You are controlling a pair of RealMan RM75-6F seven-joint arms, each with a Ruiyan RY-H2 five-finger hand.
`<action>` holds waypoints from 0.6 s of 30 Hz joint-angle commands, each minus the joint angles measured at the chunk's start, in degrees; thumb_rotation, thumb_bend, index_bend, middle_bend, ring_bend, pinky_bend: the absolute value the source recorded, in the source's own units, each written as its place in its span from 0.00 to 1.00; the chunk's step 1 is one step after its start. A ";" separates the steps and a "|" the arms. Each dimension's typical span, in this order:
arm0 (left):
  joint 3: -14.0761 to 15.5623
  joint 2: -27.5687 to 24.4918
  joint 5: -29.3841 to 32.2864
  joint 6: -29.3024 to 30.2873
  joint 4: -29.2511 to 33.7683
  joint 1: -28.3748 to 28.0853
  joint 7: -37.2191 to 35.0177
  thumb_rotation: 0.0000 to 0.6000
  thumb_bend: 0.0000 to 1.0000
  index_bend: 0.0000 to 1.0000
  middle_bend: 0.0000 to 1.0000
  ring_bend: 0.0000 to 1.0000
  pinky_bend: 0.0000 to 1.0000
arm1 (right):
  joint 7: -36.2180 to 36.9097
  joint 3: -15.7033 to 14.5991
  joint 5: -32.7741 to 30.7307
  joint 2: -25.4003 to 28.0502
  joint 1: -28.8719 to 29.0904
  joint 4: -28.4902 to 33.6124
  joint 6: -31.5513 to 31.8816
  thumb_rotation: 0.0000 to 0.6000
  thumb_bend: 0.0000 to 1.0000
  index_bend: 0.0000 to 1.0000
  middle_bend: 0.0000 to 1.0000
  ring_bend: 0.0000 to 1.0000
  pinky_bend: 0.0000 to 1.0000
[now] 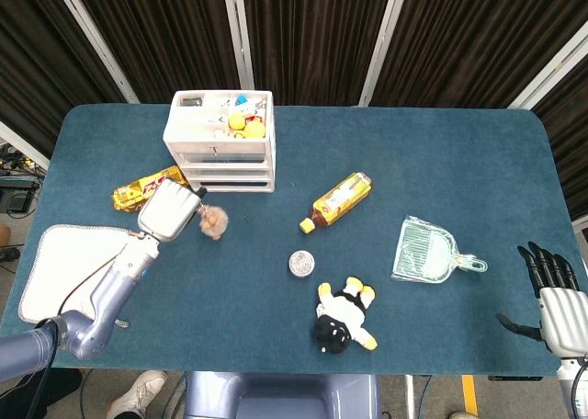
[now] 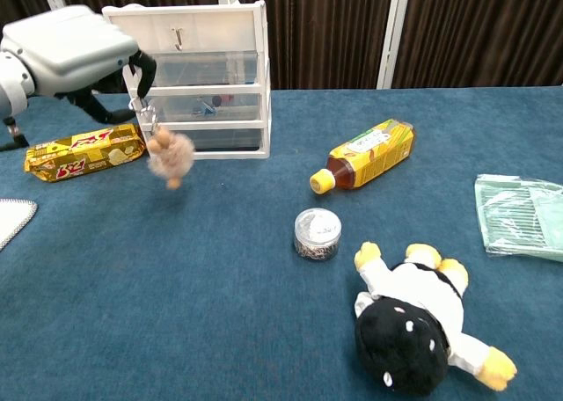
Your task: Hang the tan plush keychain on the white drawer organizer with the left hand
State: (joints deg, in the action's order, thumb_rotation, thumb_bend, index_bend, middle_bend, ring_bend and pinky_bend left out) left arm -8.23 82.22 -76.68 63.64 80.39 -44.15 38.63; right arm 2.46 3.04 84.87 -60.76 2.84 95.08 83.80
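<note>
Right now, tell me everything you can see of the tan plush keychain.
The tan plush keychain is a small fuzzy toy, light brown with darker little paws, looking soft. It dangles off the table from its metal ring, which the left hand pinches. It hangs in front of the white drawer organizer, near its lower left corner. Only the hand holds it.

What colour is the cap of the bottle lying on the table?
Yellow; the bottle cap shows best in the chest view.

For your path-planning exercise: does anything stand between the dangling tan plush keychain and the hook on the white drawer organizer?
Nothing visible does. The left robot hand holds the tan plush keychain in the air just before the white drawer organizer; its hook is unobstructed. The yellow snack pack lies low, aside.
</note>
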 commanded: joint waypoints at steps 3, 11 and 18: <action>0.28 -0.53 -7.30 0.65 -5.71 -3.39 -2.68 1.00 0.35 0.52 1.00 0.88 0.77 | 0.17 0.01 -0.08 0.06 0.01 0.09 -0.08 1.00 0.00 0.00 0.00 0.00 0.00; 0.54 0.72 -12.47 1.19 -13.52 -6.17 -6.73 1.00 0.35 0.52 1.00 0.88 0.76 | 0.41 0.10 -0.54 0.21 0.00 0.29 -0.32 1.00 0.00 0.00 0.00 0.00 0.00; 0.20 2.35 -13.70 0.97 -19.08 -7.85 -9.40 1.00 0.35 0.51 1.00 0.88 0.77 | 0.42 0.23 -1.04 0.25 0.10 0.41 -0.70 1.00 0.00 0.00 0.00 0.00 0.00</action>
State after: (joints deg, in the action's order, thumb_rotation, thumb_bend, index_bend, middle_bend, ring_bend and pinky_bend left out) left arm -7.85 84.09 -90.20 64.73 62.05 -51.55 29.88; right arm 2.87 3.27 83.83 -60.52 2.93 95.49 83.11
